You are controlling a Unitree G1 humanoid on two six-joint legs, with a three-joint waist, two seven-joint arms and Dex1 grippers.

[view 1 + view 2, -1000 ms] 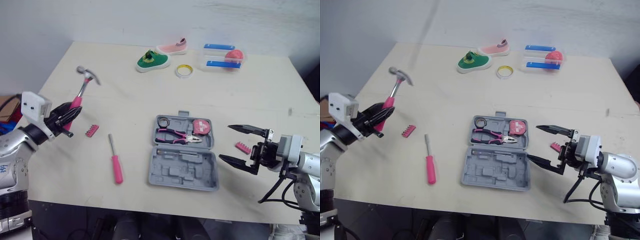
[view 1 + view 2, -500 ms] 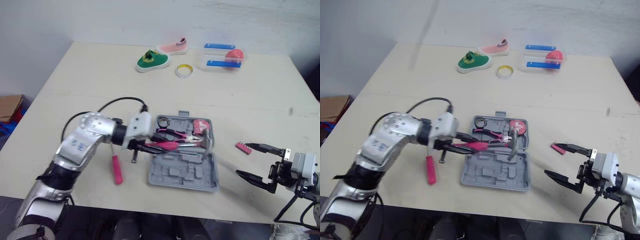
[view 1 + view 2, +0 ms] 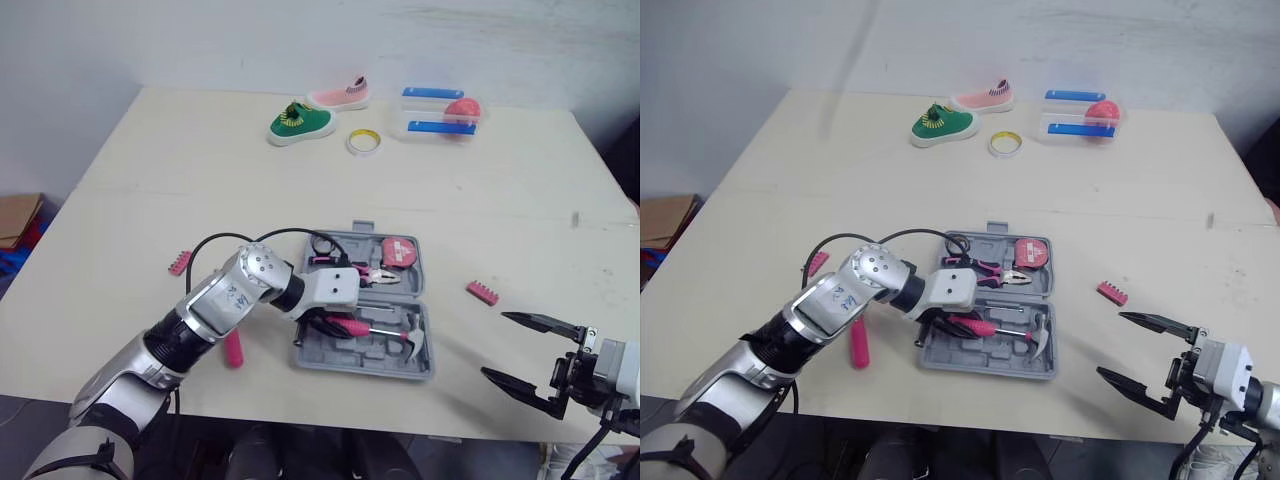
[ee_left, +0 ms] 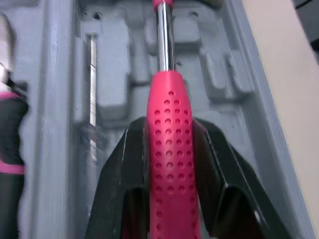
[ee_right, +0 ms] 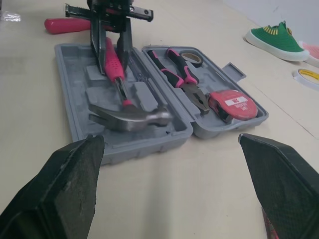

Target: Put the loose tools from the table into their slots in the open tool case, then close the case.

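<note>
- The hammer (image 3: 388,334) lies across the near half of the tool case (image 3: 352,363); its steel head sits at that half's right end and its pink handle runs leftward over the moulded recesses; I cannot tell whether it is fully down in its slot.
- I judge it stiff and head-heavy, so it would swing about any hold far from the head; the dimpled pink grip looks rubbery and should not slip, whereas the bare shank and polished head look slick; the handle is the place to take it, closer to the head for steadier carrying.
- The left pincer (image 4: 167,125) is clamped on that pink handle, one black finger on each side, over the case's near half.
- In the far half of the case, the pliers (image 3: 358,275) and the red tape measure (image 3: 400,250) are bedded in their places.
- Loose on the desk (image 3: 200,180): a pink-handled screwdriver (image 3: 858,345) just left of the case, partly behind the left arm; one pink bit strip (image 3: 179,262) further left; another bit strip (image 3: 483,292) to the right of the case; all look light and rigid.
- The right pincer (image 3: 495,345) hangs spread wide and empty, to the right of the case and nearer the desk's front edge.
- Well beyond the case lie two small shoes (image 3: 300,123), a roll of tape (image 3: 362,142) and a clear container (image 3: 440,112).
</note>
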